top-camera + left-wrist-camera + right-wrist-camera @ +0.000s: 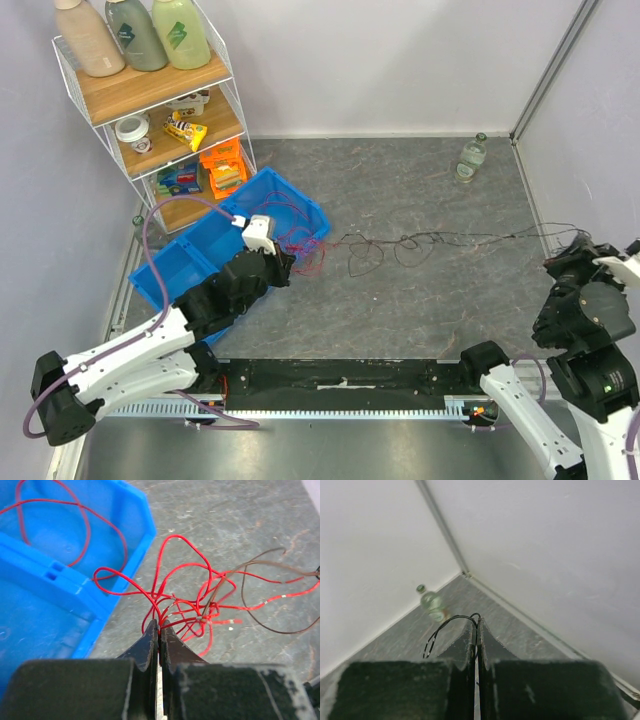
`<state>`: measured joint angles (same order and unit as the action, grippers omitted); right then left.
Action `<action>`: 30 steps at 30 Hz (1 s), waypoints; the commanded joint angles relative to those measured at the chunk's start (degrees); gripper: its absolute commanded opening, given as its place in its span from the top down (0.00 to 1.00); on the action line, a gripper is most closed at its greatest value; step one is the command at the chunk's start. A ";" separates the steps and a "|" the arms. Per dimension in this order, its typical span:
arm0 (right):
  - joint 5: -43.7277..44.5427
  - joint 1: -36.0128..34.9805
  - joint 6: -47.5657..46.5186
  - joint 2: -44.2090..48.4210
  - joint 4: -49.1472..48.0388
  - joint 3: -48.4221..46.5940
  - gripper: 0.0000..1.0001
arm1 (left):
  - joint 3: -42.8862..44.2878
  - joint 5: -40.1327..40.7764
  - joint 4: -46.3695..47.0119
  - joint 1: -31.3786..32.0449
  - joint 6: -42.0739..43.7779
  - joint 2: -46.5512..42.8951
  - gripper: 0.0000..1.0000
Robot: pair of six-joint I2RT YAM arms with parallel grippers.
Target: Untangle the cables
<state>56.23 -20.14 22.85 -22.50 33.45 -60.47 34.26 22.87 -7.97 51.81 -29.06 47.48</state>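
- The left jaws are pressed together on a strand of the red cable (186,611), right at the near edge of its knot.
- That knot hangs above the counter (400,320), just beside the corner of the blue bin (45,585). One long red loop trails back inside the bin.
- The right jaws are closed on the far end of the black cable (455,238), held up off the counter at its right side, near the wall corner. A bottle (433,606) stands further back.
- The black cable runs across the counter between the two arms. It makes a couple of open loops close to the red bunch, and a dark strand passes into the red knot.
- Step in hand, as I judge it: both grips are made, one on each colour, and the pull-apart is under way.
- The next move calls for drawing the two arms further apart slowly, with the left keeping the red bunch clear of the counter so the black strand can slide out.
- If the knot tightens instead, the pull should stop and one arm should take a new grip nearer the crossing.
- The red loop in the bin may snag on its wall as the bunch moves.
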 commanded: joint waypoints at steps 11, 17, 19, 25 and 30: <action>6.12 -3.15 -3.97 2.55 -1.90 -8.19 0.99 | -4.20 9.23 -5.93 -0.40 -0.92 -19.88 0.98; -19.99 -3.15 9.12 -6.04 -1.90 3.06 0.96 | -2.36 -5.11 -1.00 -0.22 3.04 -18.22 0.98; -25.88 -3.24 13.08 -9.65 -2.95 8.75 0.98 | -2.79 -7.39 0.40 -0.31 3.57 -17.95 0.98; -48.80 -3.15 10.29 -18.88 -12.96 13.63 1.00 | -3.41 -11.00 1.46 -0.31 2.08 -16.99 0.98; -43.35 -3.15 9.04 -20.56 -10.98 12.30 0.92 | -3.06 -16.27 4.26 -0.31 2.87 -14.62 0.98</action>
<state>12.25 -23.40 32.27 -44.12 25.69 -44.97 30.57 12.60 -8.86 51.72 -27.94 31.33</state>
